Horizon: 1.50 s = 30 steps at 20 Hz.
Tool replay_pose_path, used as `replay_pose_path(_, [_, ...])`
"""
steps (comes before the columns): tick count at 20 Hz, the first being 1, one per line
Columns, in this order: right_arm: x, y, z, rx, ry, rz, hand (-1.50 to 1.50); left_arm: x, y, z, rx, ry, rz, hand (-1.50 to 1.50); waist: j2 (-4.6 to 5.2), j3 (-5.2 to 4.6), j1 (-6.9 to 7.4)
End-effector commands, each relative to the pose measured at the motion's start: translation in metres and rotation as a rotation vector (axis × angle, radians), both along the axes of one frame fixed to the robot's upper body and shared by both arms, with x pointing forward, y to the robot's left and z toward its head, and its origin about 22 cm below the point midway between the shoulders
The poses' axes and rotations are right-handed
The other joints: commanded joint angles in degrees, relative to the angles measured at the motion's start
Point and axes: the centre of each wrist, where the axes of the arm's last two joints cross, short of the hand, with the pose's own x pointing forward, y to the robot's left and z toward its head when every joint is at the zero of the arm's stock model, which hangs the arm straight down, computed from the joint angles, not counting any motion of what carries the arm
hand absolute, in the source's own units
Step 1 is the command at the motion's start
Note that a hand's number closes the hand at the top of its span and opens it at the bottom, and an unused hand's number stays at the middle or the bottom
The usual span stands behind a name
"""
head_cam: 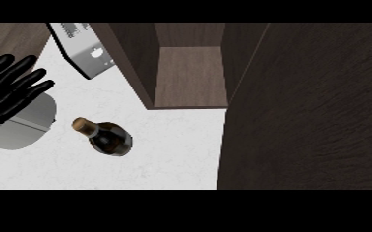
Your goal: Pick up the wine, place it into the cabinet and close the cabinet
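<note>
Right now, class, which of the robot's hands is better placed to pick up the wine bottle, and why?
Probably the left. The left hand, open, shows at the view's left edge, not far from the wine bottle on the counter. The right hand is not in view.

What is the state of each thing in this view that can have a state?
wine bottle: corked, upright on the counter, not held.
cabinet: open, wine not inside.
cabinet door: swung open, at the view's right.
left robot hand: open, fingers straight, resting at the left edge.
right robot hand: not in view.
</note>
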Motion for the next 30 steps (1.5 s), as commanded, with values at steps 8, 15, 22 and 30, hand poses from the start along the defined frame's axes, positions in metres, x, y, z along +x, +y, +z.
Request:
replay_pose_path(8, [-0.034,-0.015,0.028,0.051,-0.064,0.030,-1.50,0.032,0.019,-0.064,0.061,0.076,-0.005,-1.50,0.18,0.02,-0.22])
replay_pose_path(15, [-0.049,-0.013,0.035,0.068,-0.075,0.057,-1.50,0.025,0.020,-0.111,0.084,0.092,-0.018,-1.50,0.04,-0.03,-0.62])
replay_pose_path(22, [-0.045,-0.006,0.035,0.081,-0.072,0.045,-1.50,0.056,0.001,-0.132,0.116,0.118,0.010,-1.50,0.06,-0.03,-0.68])
replay_pose_path(30, [-0.044,-0.011,0.038,0.043,-0.072,0.042,-1.50,0.070,0.012,-0.158,0.145,0.119,0.030,-1.50,0.15,-0.03,-0.34])
